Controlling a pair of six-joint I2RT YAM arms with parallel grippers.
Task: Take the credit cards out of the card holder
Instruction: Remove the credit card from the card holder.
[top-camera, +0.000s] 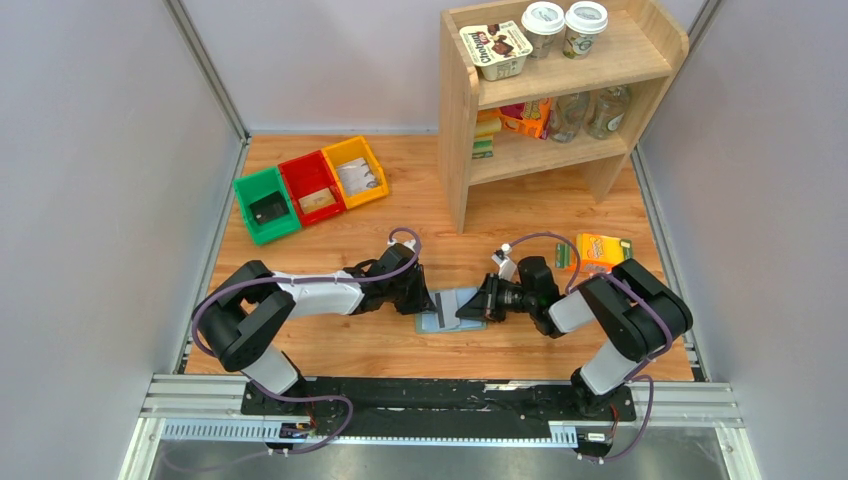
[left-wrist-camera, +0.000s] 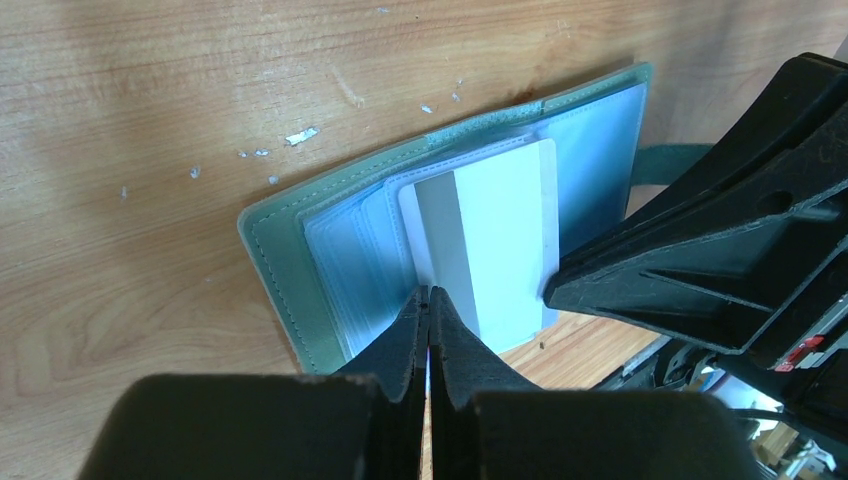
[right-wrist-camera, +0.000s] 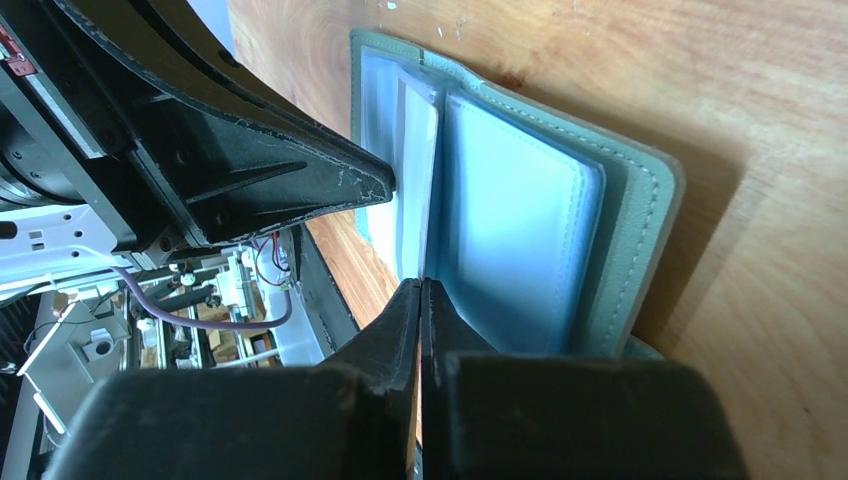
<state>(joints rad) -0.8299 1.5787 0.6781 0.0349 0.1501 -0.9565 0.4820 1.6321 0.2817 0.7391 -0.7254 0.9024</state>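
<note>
From above, the card holder lies open on the wooden surface, near the front edge. The left end effector and the right end effector meet over it from either side.

The left wrist view shows the left fingers pressed tight together, their tips at the lower edge of a white card with a grey stripe. The card sticks out of an inner pocket. I can't tell whether they pinch it.

In the right wrist view, the right fingers are likewise closed, tips at the card's edge beside the pale blue panel.
</note>
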